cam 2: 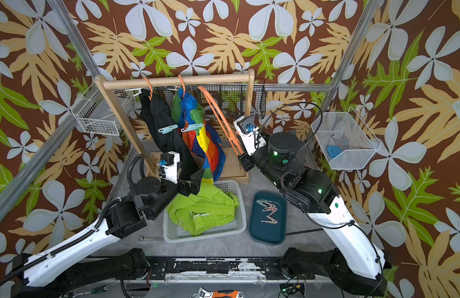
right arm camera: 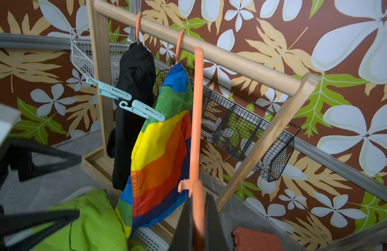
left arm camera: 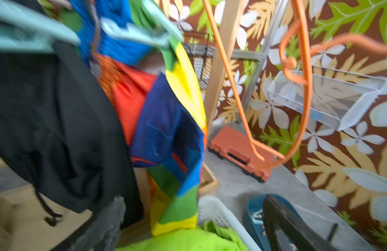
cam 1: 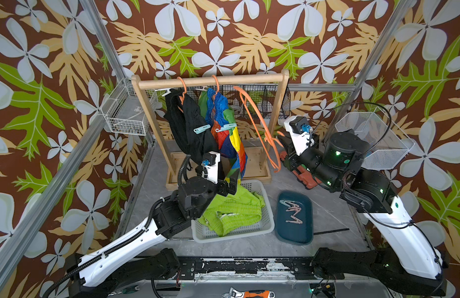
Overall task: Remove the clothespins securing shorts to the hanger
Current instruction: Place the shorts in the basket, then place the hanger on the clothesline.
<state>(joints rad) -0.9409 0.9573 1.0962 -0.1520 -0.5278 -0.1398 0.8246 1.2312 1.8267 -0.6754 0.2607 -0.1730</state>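
Bright even light; top views sharp, edges bowed; left wrist view motion-blurred.

both arms have white shells and black joints. the left arm (cam 1: 125,240) has a black ribbed hose along it; the right arm (cam 1: 404,237) shows green lights and a thin black cable. the left pincer (right arm camera: 78,187) has black triangular fingers.

Grey tabletop (cam 1: 332,206) carries 1 wooden rack (cam 1: 156,129), 1 white basket (cam 1: 231,236) beside 1 teal tray (cam 1: 298,232) (both nearer the front), 1 orange case (cam 1: 307,182).
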